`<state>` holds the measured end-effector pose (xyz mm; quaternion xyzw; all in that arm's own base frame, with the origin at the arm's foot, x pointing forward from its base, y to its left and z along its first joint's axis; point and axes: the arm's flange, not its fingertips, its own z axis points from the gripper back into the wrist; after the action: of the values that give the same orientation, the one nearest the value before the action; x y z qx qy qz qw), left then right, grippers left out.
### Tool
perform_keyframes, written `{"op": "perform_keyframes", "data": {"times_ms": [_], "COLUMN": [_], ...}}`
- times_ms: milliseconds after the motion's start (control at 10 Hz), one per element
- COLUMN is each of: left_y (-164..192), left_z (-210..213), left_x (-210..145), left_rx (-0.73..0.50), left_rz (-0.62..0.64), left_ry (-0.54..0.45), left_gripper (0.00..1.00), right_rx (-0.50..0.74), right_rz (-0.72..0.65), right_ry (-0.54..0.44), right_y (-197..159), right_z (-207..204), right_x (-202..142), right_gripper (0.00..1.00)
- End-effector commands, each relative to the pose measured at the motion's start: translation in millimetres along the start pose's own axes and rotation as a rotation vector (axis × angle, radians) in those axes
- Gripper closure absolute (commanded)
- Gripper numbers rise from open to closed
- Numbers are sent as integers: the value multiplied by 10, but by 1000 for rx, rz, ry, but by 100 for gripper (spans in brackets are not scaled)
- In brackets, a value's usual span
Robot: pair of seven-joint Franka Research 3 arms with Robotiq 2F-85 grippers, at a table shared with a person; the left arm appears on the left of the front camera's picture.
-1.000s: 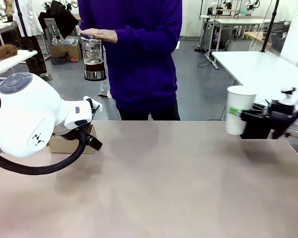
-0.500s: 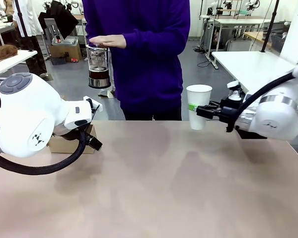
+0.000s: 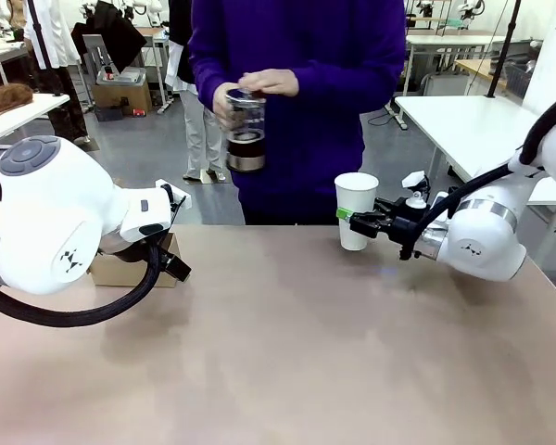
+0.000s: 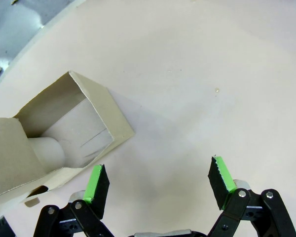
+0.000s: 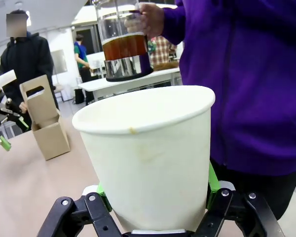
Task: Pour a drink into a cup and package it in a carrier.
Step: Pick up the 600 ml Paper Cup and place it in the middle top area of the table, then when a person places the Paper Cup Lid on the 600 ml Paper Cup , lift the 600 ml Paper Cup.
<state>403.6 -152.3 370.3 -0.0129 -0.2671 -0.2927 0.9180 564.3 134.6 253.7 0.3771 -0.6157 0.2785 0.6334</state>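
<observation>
At left, the left hand (image 4: 158, 183), jaws apart, hangs over the surface (image 3: 287, 371) beside the carrier (image 4: 96, 106). Centre right, the right hand (image 3: 351, 217) clamps the white cup (image 3: 357, 197), best held upright and steady beneath the jug (image 3: 246, 116) of dark drink (image 3: 246, 145) a person holds, upper centre. No writing is legible.

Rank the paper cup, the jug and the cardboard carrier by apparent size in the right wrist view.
1. The white paper cup, largest, though it sits nearest the camera.
2. The clear jug and the cardboard carrier: look alike, left unranked.
</observation>
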Motion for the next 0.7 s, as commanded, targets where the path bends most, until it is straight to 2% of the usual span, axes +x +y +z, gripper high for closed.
{"op": "perform_keyframes", "data": {"times_ms": [0,600], "left_y": [2,2], "left_z": [4,4], "left_x": [-1,-1], "left_rx": [-2,-2], "left_rz": [2,2], "left_ry": [-1,-1], "left_gripper": [0,0], "right_rx": [-6,-6], "right_rz": [7,7], "right_ry": [12,12], "right_y": [21,21], "right_z": [-5,-5], "right_x": [44,44], "right_gripper": [20,20]}}
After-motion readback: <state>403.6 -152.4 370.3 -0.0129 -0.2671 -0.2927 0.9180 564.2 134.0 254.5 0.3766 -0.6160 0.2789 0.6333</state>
